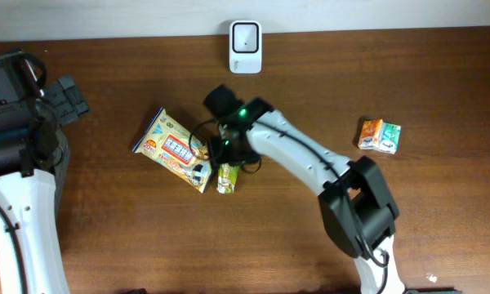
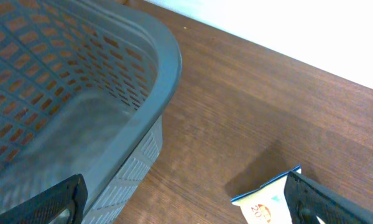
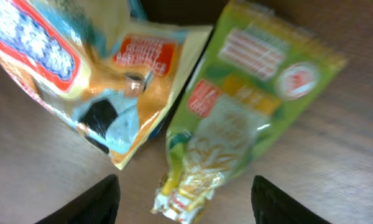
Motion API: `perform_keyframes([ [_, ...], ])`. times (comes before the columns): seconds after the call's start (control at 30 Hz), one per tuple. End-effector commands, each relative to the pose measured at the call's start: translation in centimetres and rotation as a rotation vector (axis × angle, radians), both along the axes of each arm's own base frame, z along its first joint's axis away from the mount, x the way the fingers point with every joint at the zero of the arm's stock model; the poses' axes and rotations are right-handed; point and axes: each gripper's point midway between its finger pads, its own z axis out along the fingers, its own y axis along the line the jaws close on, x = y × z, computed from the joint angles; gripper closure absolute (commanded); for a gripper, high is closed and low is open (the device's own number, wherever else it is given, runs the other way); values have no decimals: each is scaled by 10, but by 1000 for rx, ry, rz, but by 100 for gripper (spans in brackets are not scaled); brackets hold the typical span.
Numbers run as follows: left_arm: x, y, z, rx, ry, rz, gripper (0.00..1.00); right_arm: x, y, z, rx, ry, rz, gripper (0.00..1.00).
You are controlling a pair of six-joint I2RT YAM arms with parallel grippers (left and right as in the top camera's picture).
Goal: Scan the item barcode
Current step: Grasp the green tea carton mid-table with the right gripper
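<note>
Hanging over the middle of the desk (image 1: 106,237), the right gripper (image 3: 185,190) points straight down with its two fingers (image 3: 105,202) spread well apart. Neither finger touches anything, and the hand holds nothing. Below it a green packet (image 1: 226,178) lies flat on the wood, roughly midway between the far and near edges. In the right wrist view the crimped end of the packet sits in the gap between the fingers, clear of both. One long side of the packet rests against the corner of a larger yellow and blue snack bag (image 1: 173,149), which lies flat just to its left at a slant.

A white scanner (image 1: 245,42) stands at the middle of the far edge, well apart from the packet. Two small cartons (image 1: 380,135), one orange and one green, sit side by side toward the right edge.

The left gripper (image 2: 185,186) is over the left end of the desk, fingers as wide as they show, empty. Its camera sees the rim of a grey slotted basket (image 2: 168,59) next to it, and a corner of the snack bag near its other finger.
</note>
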Motion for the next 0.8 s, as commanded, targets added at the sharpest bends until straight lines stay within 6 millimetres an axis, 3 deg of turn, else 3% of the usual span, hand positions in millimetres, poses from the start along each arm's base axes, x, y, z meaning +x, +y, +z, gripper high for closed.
perform_keyframes([
  [0.0, -2, 2, 8, 13, -17, 5, 1, -17, 2, -15, -90, -28, -56, 33],
  [0.07, -2, 2, 8, 13, -16, 5, 1, -25, 2, -25, -101, -18, -42, 34],
  [0.13, -2, 2, 8, 13, -16, 5, 1, -31, -13, -40, -147, 1, -51, 43],
  [0.27, -2, 2, 8, 13, -16, 5, 1, -10, -51, -43, -205, 5, -107, 54],
  [0.37, -2, 2, 8, 13, -16, 5, 1, 7, -67, -43, -198, -23, -14, 59],
  [0.47, -2, 2, 8, 13, -16, 5, 1, 11, -57, -42, -149, -62, 124, 58],
  [0.6, -2, 2, 7, 12, -14, 5, 1, 4, -58, -61, -131, -53, 124, 59],
  [0.63, -2, 2, 7, 12, -14, 5, 1, 4, -58, -61, -128, -51, 125, 64],
  [0.67, -2, 2, 7, 12, -13, 5, 1, 4, -57, -61, -124, -49, 126, 86],
  [0.7, -2, 2, 7, 12, -13, 5, 1, 3, -54, -58, -97, -33, 129, 96],
  [0.77, -2, 2, 7, 12, -13, 5, 1, 3, -47, -48, -13, -1, 121, 96],
])
